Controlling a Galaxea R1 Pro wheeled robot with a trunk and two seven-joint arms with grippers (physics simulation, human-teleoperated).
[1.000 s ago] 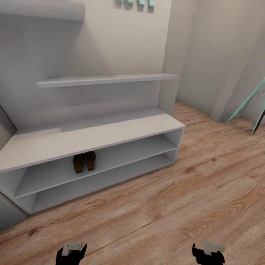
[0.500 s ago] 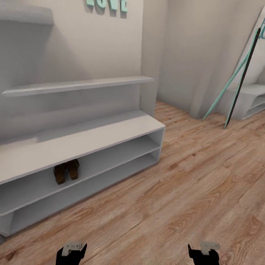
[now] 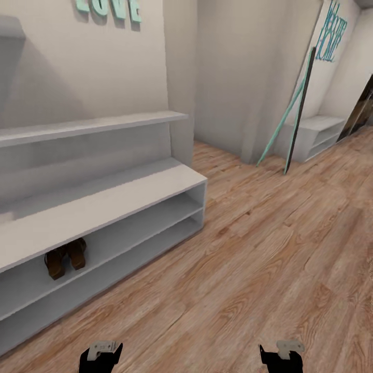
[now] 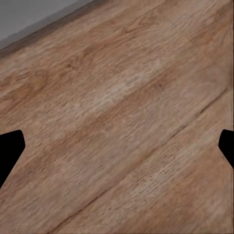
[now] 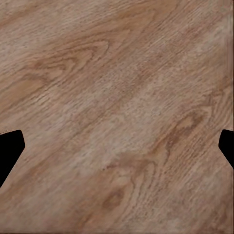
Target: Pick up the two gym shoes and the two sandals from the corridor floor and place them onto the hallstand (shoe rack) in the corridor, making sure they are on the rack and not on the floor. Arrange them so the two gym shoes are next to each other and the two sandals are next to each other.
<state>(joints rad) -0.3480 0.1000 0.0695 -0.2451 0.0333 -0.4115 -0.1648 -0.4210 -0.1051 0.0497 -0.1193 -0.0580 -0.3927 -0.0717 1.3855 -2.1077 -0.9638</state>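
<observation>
Both sandals point(image 3: 65, 257) sit side by side on the hallstand point(image 3: 103, 199) upper tier, toward its left end, nearer the left claw point(image 3: 100, 353). Left and right claw point(image 3: 281, 352) hang spread and empty over the corridor floor point(image 3: 269, 248).

Quick count: two sandals point(image 3: 65, 257) side by side on one hallstand point(image 3: 103, 199), two grippers — left point(image 3: 100, 357), right point(image 3: 281, 356) — and one smaller white bench point(image 3: 317, 135) further back.
</observation>
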